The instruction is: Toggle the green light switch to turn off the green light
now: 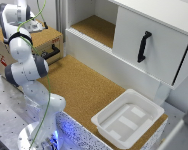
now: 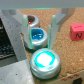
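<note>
The claw (image 2: 41, 26) stands wide, its fingers (image 2: 22, 25) astride a blue switch (image 2: 36, 36) on the cork worktop (image 2: 62, 50). The green switch (image 2: 45, 61) glows just beside the blue one. A red block (image 2: 77, 31) lies nearby; a third switch (image 2: 32, 20), perhaps red, is blurred.

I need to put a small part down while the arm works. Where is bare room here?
Free: the cork surface between the arm and the white bin, and the cork shelf left of the cabinet door. Crowded: around the gripper, where the lit green button, blue button and red block cluster.
</note>
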{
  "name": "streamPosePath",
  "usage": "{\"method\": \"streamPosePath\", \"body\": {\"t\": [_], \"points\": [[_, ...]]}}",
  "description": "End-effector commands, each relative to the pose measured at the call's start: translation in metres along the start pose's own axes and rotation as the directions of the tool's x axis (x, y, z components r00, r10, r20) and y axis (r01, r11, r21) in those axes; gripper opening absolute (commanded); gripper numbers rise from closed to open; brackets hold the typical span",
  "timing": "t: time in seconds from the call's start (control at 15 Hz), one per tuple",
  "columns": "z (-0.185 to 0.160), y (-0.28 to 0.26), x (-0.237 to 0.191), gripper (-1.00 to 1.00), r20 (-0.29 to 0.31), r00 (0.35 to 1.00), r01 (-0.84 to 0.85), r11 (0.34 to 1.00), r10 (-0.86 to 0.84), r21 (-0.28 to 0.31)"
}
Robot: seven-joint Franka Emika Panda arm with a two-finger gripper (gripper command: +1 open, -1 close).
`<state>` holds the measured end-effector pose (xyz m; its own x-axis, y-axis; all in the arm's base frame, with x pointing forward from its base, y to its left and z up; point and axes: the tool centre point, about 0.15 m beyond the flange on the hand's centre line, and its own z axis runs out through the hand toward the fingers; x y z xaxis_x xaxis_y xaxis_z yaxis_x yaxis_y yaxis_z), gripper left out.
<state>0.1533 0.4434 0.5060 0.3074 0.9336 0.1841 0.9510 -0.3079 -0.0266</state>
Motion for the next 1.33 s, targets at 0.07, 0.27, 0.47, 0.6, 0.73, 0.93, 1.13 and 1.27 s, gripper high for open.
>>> {"method": "streamPosePath", "body": {"t": [0.07,0.27,0.47,0.6,0.73,0.93,1.13,1.27], "points": [[0.029,0.006,0.038,-1.00,0.091,0.993,-0.070,0.995,0.076,-0.066],[0.030,0.018,0.034,-1.00,0.083,0.987,-0.132,0.989,0.137,-0.070],[0.037,0.024,0.027,-1.00,0.103,0.979,-0.169,0.984,0.175,-0.065],[0.039,0.025,0.021,-1.00,0.115,0.975,-0.183,0.981,0.189,-0.066],[0.040,0.021,0.012,-1.00,0.138,0.972,-0.185,0.981,0.191,-0.057],[0.045,0.018,-0.003,-1.00,0.174,0.961,-0.207,0.977,0.213,-0.055],[0.048,0.023,-0.011,-1.00,0.169,0.953,-0.248,0.968,0.252,-0.041],[0.054,0.023,-0.009,-1.00,0.159,0.953,-0.257,0.966,0.256,-0.017]]}}
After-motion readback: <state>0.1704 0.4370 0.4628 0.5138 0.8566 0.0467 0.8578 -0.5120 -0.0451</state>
